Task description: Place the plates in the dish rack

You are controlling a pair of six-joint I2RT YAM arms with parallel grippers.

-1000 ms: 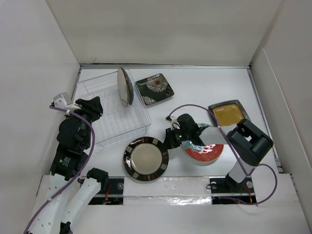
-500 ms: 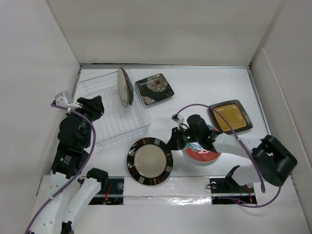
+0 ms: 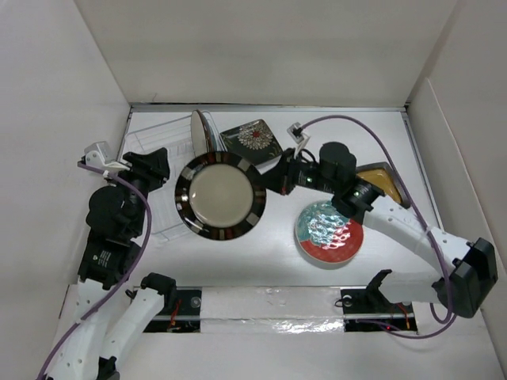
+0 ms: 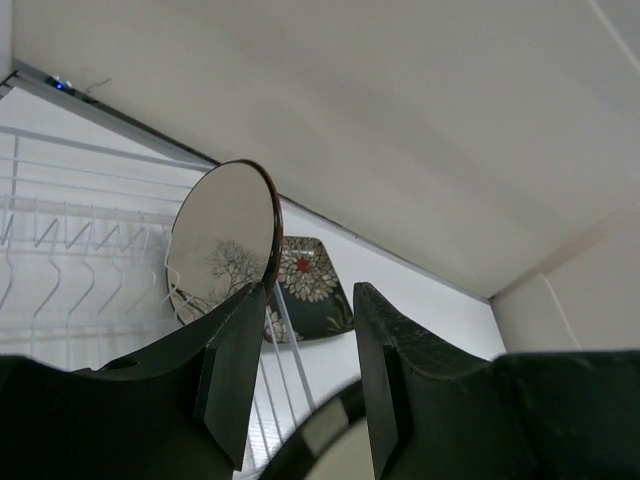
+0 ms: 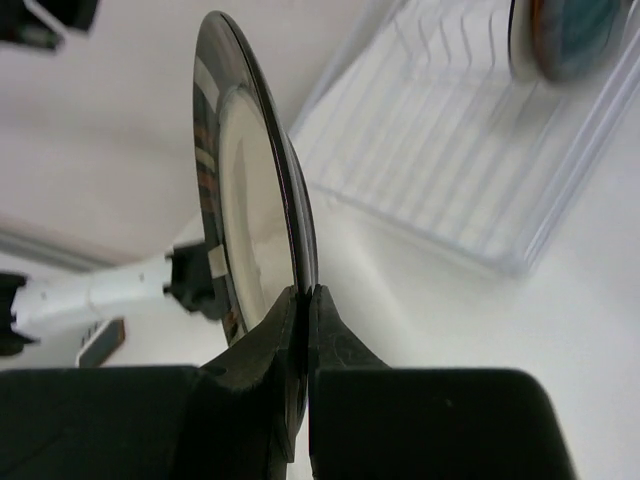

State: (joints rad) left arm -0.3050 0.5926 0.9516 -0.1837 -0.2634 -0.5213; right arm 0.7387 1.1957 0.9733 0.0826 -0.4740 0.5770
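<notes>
The red-and-teal plate (image 3: 329, 233) is lying flat on the table (image 3: 261, 261) at lower right of centre in the top view, with nothing touching it. Just above and left of it, the right gripper (image 3: 273, 178) is pinching the right rim of the striped plate (image 3: 220, 196), its jaws closed tight on the edge. The right wrist view is showing that plate (image 5: 250, 200) edge-on and upright, with the gripper (image 5: 305, 295) clamping its lower rim. From above, the plate is facing the camera at centre left and covering the right end of the rack (image 3: 150, 146). At left, the left gripper (image 3: 150, 168) is hanging over the rack's left side. In its wrist view the gripper (image 4: 310, 370) is standing apart with nothing between its fingers (image 4: 235, 370). Further up, the tree plate (image 4: 220, 245) is standing upright in the rack's wire slots (image 4: 60, 270), at the rack's far right end in the top view. The right wrist view is showing a teal plate (image 5: 575, 35) standing next to it. The floral plate (image 3: 252, 138) is lying flat just right of the rack at upper centre. The amber plate (image 3: 388, 180) is lying at right, partly hidden by the right arm.
</notes>
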